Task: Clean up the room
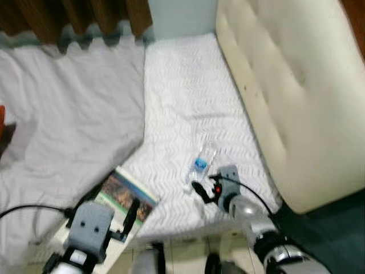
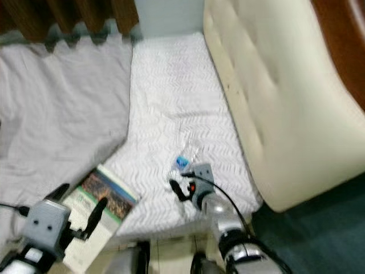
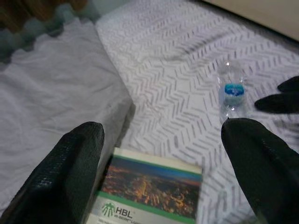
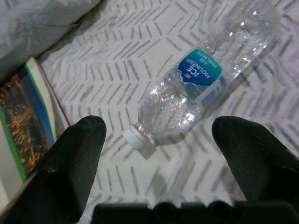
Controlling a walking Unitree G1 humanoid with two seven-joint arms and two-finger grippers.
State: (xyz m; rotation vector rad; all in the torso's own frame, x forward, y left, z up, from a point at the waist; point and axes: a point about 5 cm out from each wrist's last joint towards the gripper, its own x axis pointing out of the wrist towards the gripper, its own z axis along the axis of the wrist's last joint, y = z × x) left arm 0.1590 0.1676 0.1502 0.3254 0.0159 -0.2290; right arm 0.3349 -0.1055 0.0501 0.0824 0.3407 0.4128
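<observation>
**Right gripper poised over a water bottle on the bed**

A clear plastic bottle (image 4: 201, 79) with a blue label and white cap lies on its side on the white patterned bedsheet (image 1: 182, 85), near the side edge of the bed. The right gripper (image 1: 201, 191) sits just beside it, at about 6 o'clock of the bottle in the head view, with its jaws spread wide. In the right wrist view the two black fingers (image 4: 74, 154) stand either side of the capped end without touching it.

A book (image 1: 128, 197) with a city photograph on its cover lies at the bed's edge, at about 9 o'clock of the bottle, partly against a rumpled grey blanket (image 1: 68, 114). The left gripper (image 3: 163, 158) hovers over the book, jaws spread and holding nothing.

A cream padded headboard (image 1: 285, 97) runs along the bed at 3 o'clock, and a brown curtain (image 1: 74, 17) hangs at 11 o'clock.
</observation>
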